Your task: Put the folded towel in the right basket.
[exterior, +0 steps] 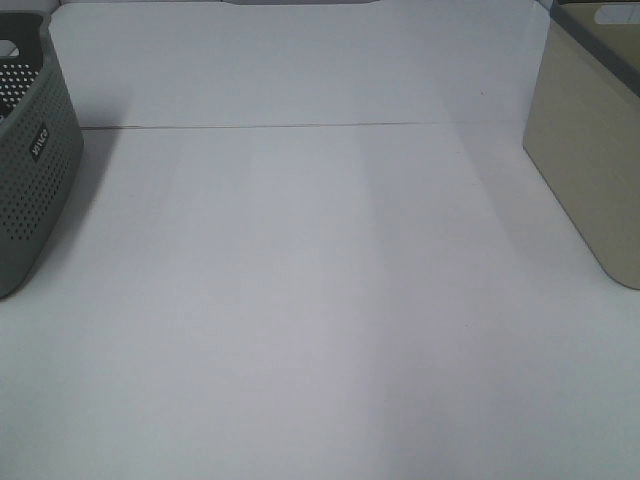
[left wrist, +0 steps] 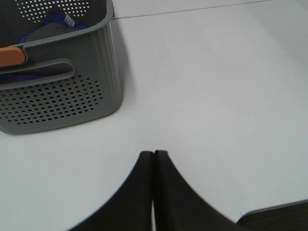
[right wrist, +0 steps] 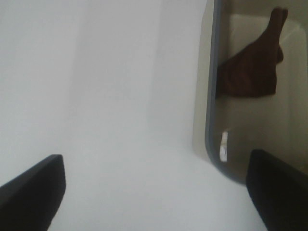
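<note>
Soft, light towel lies crumpled inside the basket; any fold would grip. Right tool wide, empty; left tool closed.

grey perforated basket: left, holds blue cloth | white table

Grey perforated basket left, right basket opposite, white table between.

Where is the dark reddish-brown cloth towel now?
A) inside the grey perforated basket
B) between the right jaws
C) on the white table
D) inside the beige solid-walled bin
D: the right wrist view shows the dark reddish-brown cloth towel lying inside the beige solid-walled bin.
</note>
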Tool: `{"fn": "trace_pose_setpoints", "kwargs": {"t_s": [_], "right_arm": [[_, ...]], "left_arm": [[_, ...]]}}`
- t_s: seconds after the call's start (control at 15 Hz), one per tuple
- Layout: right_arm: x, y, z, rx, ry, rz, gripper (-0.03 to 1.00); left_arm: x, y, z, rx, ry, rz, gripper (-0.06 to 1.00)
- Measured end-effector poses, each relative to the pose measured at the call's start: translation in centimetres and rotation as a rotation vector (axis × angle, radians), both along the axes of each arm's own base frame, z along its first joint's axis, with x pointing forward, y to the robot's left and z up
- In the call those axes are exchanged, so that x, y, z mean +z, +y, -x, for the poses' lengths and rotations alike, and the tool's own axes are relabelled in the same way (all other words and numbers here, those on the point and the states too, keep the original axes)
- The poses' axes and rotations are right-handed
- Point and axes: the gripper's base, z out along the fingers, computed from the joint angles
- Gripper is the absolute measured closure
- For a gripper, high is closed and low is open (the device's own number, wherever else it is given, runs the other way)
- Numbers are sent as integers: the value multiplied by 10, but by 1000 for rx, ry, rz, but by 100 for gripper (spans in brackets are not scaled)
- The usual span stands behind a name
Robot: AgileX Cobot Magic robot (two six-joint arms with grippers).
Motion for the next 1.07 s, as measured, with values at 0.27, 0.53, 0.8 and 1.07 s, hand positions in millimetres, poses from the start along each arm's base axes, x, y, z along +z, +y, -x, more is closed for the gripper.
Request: {"fn": "trace_pose_setpoints", "kwargs": {"t_s": [0.27, 0.53, 0.8, 1.07], "right_arm": [[-54, -9, 96, 0, 112, 11, -1], [-96, -17, 178, 0, 71, 7, -1], [-129, -22, 232, 0, -55, -5, -1], [-144, -25, 262, -3, -282, -28, -1]], "left_arm": [[0, 0, 0, 0, 0, 0, 94], [0, 0, 0, 0, 0, 0, 94], [0, 0, 0, 0, 0, 0, 94], [0, 0, 0, 0, 0, 0, 94]]}}
